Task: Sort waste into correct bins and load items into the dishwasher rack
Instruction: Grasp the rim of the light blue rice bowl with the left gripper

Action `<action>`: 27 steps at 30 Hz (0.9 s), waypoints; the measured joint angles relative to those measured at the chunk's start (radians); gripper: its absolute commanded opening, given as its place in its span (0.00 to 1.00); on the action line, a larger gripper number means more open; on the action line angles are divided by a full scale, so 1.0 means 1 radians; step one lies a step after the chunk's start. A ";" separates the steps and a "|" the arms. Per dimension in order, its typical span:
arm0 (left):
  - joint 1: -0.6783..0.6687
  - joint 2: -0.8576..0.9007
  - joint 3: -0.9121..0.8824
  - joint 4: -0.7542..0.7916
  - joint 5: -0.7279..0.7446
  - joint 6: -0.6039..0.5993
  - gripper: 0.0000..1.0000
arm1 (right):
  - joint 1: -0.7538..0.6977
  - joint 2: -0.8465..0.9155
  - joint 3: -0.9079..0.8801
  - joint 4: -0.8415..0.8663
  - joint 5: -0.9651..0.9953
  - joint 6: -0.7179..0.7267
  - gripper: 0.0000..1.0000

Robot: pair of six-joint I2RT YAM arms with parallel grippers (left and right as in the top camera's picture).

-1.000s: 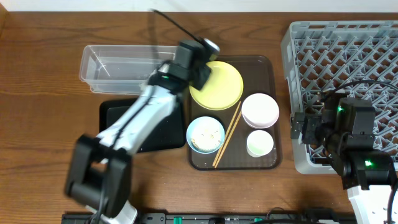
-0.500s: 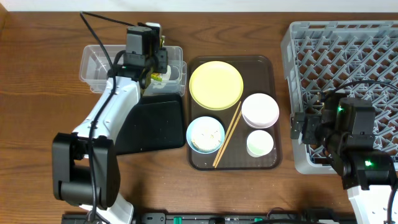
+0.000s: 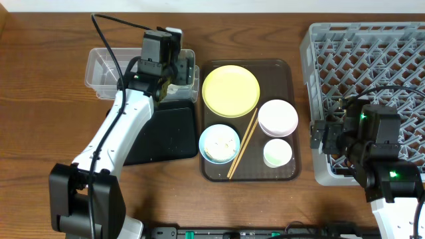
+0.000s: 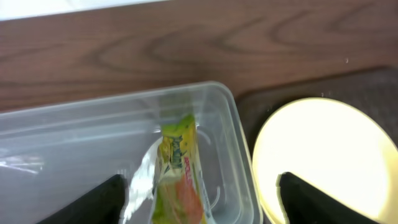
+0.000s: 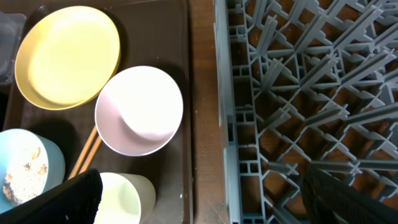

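Left gripper: fingers spread wide, nothing held; hung over the right end of the tub. Wrapper: seen directly beneath, between the fingers, inside the tub near its right wall; crumpled, glossy green-and-white film, long axis laid across the tub's short width. Tub: clear thin-walled plastic, rounded corners. Black tray: shallow, matte, set just in front of the tub. Scraps: white crumbly grains, held in the blue bowl on the brown tray; judged the waste left to sort, lying front-right of the left gripper, which is the nearer one, with the black tray alongside. Plate: round, yellow, smooth, just right of the tub. Chopsticks: thin wood, laid diagonally between blue bowl and pink bowl. Cup: small, pale. Right gripper: fingers wide apart, empty, at the left edge of the rack, a grey plastic lattice; pink bowl and cup are nearest to it.
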 measured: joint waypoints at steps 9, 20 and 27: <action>-0.105 0.000 0.000 -0.253 0.163 -0.212 0.98 | 0.000 0.000 0.000 -0.009 0.000 0.000 0.99; -0.319 0.001 -0.001 -0.352 0.219 -0.455 0.77 | 0.000 0.000 0.000 -0.009 0.000 0.000 0.99; -0.478 0.069 -0.001 -0.341 0.070 -0.614 0.68 | 0.000 0.000 0.000 -0.020 0.000 0.000 0.99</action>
